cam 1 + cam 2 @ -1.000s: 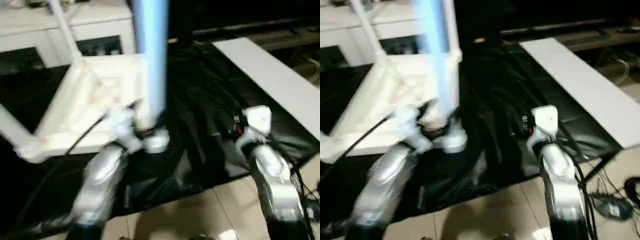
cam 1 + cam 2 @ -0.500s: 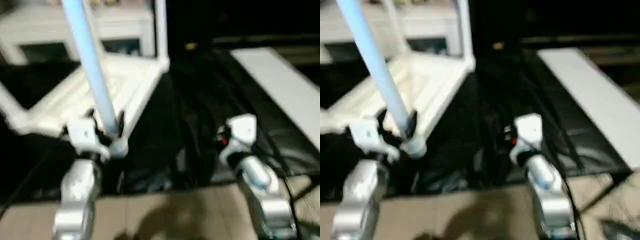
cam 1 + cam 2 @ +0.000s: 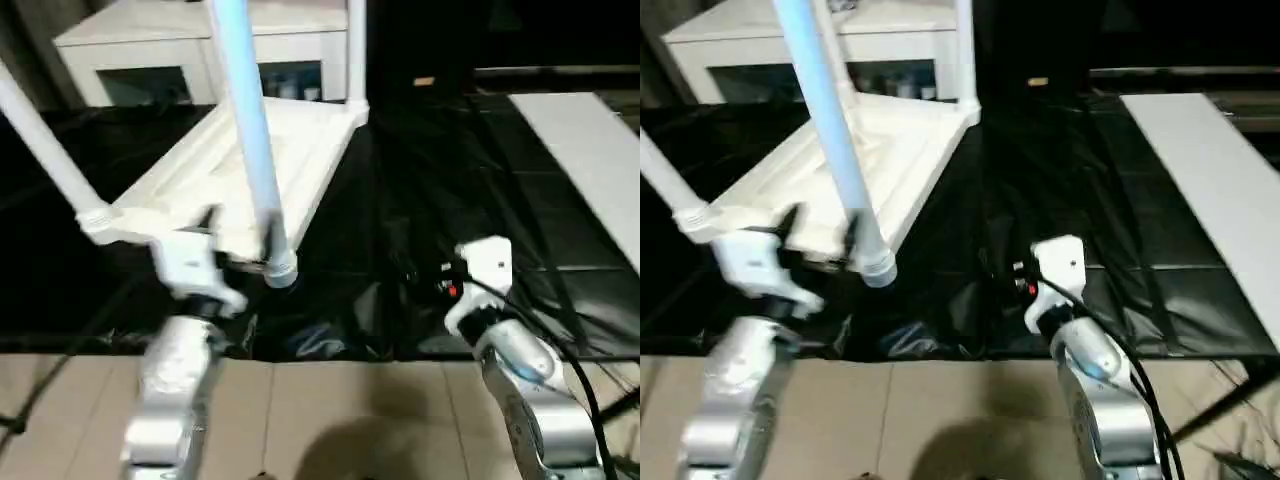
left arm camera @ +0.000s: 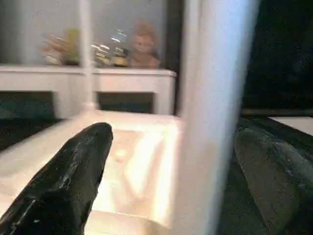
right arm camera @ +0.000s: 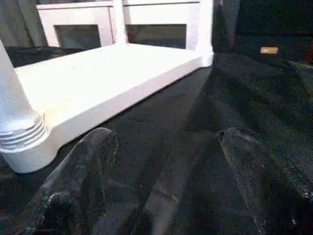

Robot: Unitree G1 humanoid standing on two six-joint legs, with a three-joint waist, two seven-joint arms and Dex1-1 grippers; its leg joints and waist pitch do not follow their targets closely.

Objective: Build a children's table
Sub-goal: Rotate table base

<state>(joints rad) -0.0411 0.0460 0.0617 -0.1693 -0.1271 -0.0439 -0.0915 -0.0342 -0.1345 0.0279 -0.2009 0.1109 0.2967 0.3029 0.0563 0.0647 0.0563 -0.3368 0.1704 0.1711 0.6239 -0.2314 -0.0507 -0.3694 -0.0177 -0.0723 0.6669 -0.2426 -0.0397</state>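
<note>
Changes since one second ago:
- Leg between left gripper's open fingers: still seated in the tabletop's near right corner.
- Left gripper: shifted leftward along the near tabletop edge.
- Right gripper: shifted slightly, fingers spread over black sheet.

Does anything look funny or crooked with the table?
Yes. The tabletop lies upside down on the black sheet with legs sticking up, and all four legs are in their corners: one stands between the left gripper fingers.
</note>
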